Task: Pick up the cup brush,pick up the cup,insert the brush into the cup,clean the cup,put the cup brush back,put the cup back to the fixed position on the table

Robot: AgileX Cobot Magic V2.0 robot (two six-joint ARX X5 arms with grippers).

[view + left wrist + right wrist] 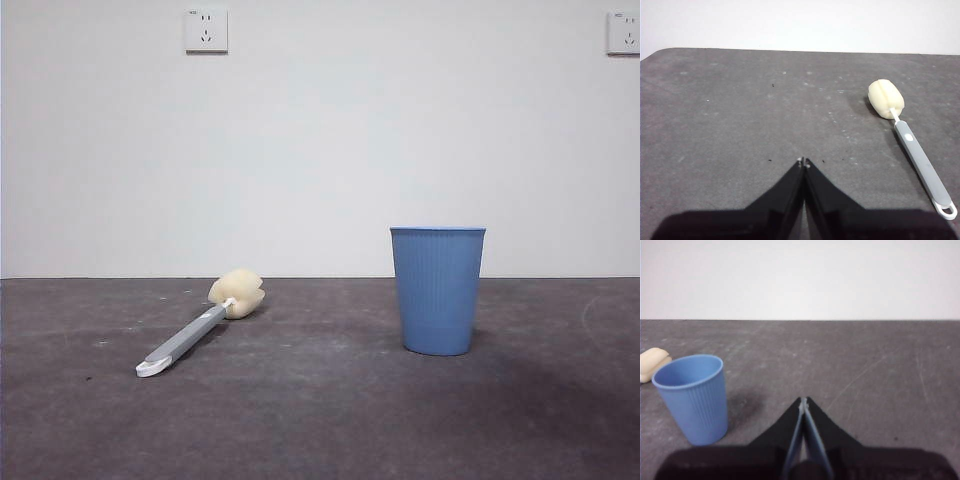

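Brush: lies flat on the table, well apart from the cup, handle tip toward the front camera and sponge head toward the wall. Lying unsupported with its whole handle exposed, it seems laid out for a grasp from above along the grey shaft. In the left wrist view the brush sits ahead of the left gripper and off to one side, apart from it and untouched.

Left gripper: jaws pressed together tip to tip, holding nothing, hanging over bare table. It would need to spread its jaws and shift toward the handle before the first step can begin.

Cup: stands upright, mouth up, to the right of the brush in the front view. Upright and open, it appears ready for a side grasp and later for the sponge to enter from above. In the right wrist view the cup stands near the right gripper, ahead and off to one side, not touching; a sliver of sponge shows beyond it.

Right gripper: jaws closed on each other, empty, over the table.

Neither arm shows in the front view. Judged from this layout, no step of the task is yet done.
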